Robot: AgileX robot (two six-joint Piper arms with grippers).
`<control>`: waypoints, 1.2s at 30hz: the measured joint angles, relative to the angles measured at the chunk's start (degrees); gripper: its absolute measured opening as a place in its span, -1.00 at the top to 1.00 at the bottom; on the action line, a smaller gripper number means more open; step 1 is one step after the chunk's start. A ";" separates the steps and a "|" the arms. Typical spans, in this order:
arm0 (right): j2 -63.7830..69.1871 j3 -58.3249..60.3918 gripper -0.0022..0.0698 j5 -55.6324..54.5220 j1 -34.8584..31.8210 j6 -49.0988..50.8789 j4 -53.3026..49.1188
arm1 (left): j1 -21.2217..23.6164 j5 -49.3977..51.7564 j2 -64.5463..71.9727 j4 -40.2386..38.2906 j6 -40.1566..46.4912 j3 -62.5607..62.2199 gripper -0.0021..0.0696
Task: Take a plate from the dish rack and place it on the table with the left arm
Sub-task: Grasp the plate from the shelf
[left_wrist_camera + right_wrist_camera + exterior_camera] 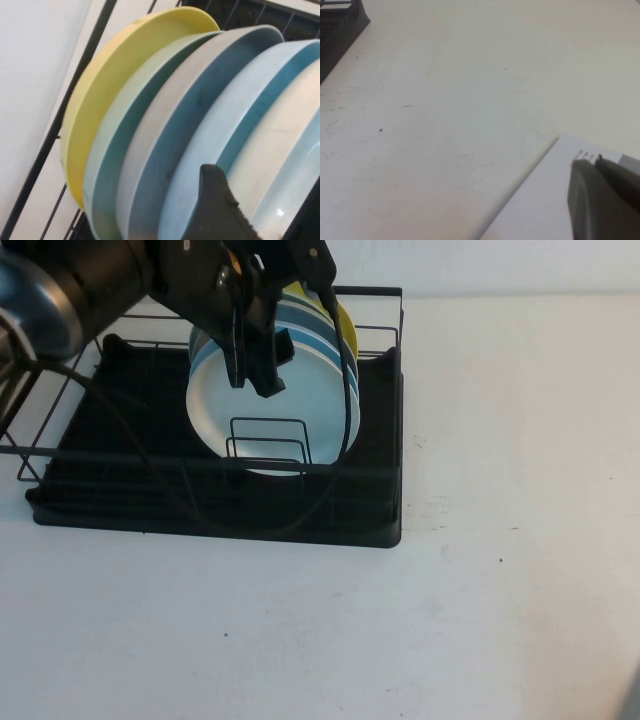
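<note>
The black dish rack (120, 490) stands at the table's (500, 570) back left, with several plates upright in it. The frontmost is the white, pale bluish plate (250, 420); it also shows in the left wrist view (280, 165). My left gripper (262, 355) is down over the top of the plates. It is open, with both fingers in front of the white plate's face. My right gripper (597, 160) is shut and empty, low over the table at the near right.
Behind the white plate stand blue-rimmed plates (200, 125) and a yellow plate (345, 330) at the very back, close together. Wire dividers (268, 440) hold the front plate's lower edge. A white sheet (545, 200) lies under the right gripper.
</note>
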 joint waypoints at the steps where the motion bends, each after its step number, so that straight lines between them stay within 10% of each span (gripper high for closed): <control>1: 0.00 0.00 1.00 0.00 0.00 0.00 0.00 | 0.00 -0.12 0.32 -0.09 0.23 0.00 -0.12; 36: 0.00 0.00 1.00 0.00 0.00 0.00 0.00 | 0.48 -0.95 4.39 3.31 2.27 0.00 0.60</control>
